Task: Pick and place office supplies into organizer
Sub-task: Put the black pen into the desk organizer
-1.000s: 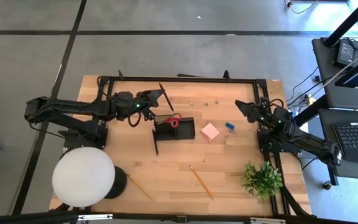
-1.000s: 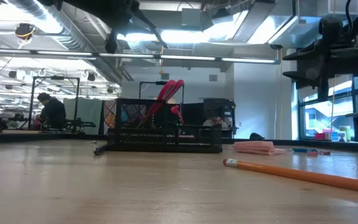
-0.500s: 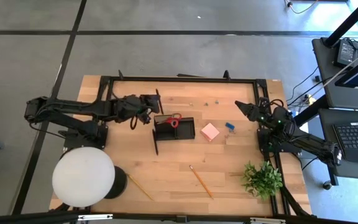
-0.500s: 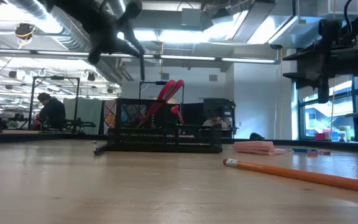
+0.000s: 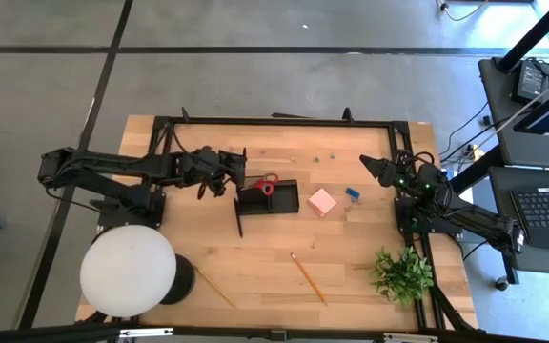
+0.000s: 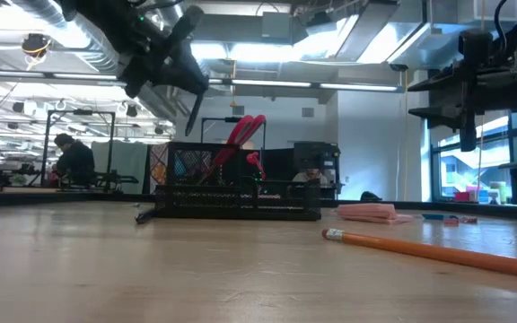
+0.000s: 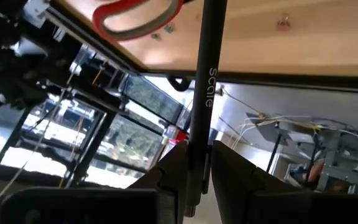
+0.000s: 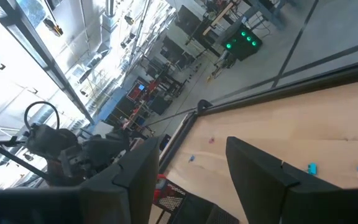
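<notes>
**Left arm carries a pen above the organizer**

From above: the left gripper (image 5: 229, 164) sits just beside the black organizer (image 5: 284, 202), where the red-handled scissors (image 5: 267, 184) already stand. The pink note block (image 5: 322, 201) and small blue piece (image 5: 353, 193) lie between organizer and right gripper (image 5: 377, 166), which waits with jaws apart. Two pencils (image 5: 307, 277) rest near the front edge.

At table level: the left gripper (image 6: 189, 82) hangs above the organizer (image 6: 237, 193), a black pen (image 6: 195, 115) slanting down from it.

Left wrist: fingers (image 7: 234, 173) clamped on that pen (image 7: 202, 93).

Right wrist: fingers (image 8: 261, 167) spread, nothing between them.
</notes>
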